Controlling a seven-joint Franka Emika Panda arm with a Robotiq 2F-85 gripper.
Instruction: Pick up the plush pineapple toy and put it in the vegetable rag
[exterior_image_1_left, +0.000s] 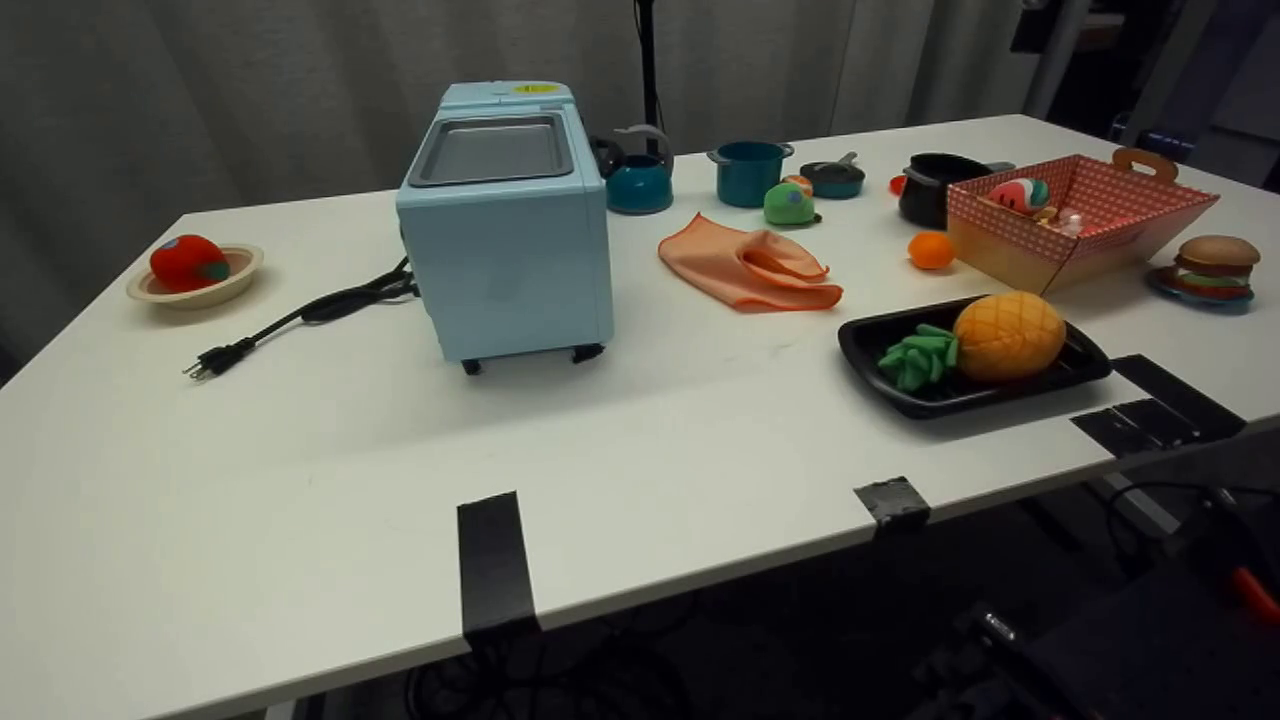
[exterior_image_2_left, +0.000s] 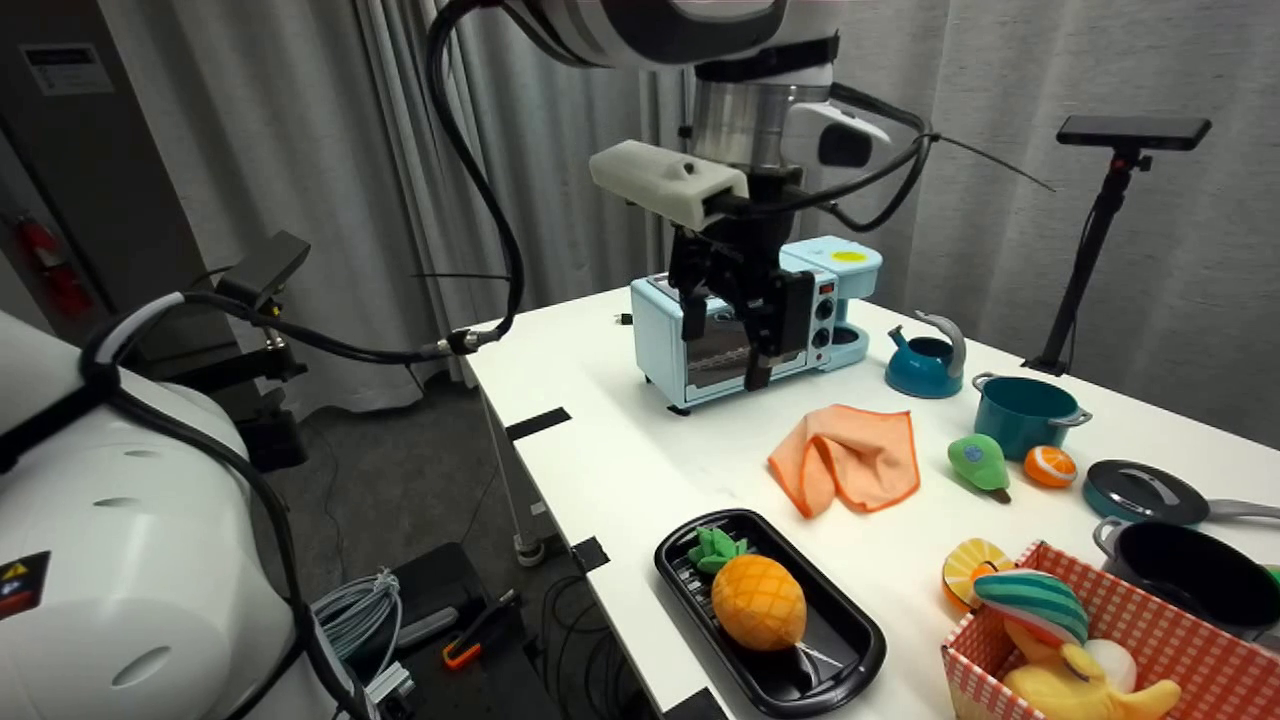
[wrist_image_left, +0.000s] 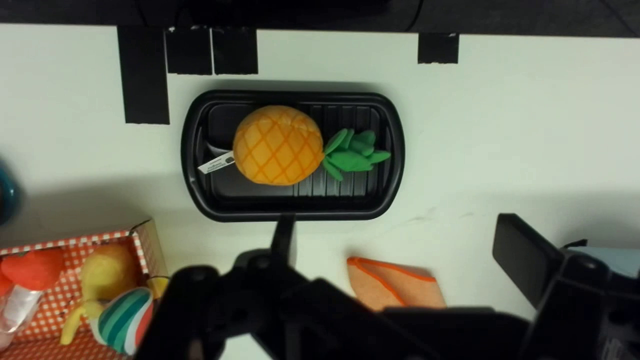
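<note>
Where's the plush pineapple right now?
At right in an exterior view, the plush pineapple lies in the black tray, in front of the checked basket.

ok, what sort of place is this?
Probably a robotics lab: there's a robot arm, what looks like a camera on a stand, and black tape at the edge of the table.

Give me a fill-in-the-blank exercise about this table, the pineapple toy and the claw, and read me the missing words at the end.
The plush pineapple rests in a tray colored ____.
In the wrist view, its green tuft points toward the picture's ____ edge.
The claw is ____, not shut.
The checked basket is patterned in white and ____.
Missing words: black; right; open; red.
</note>
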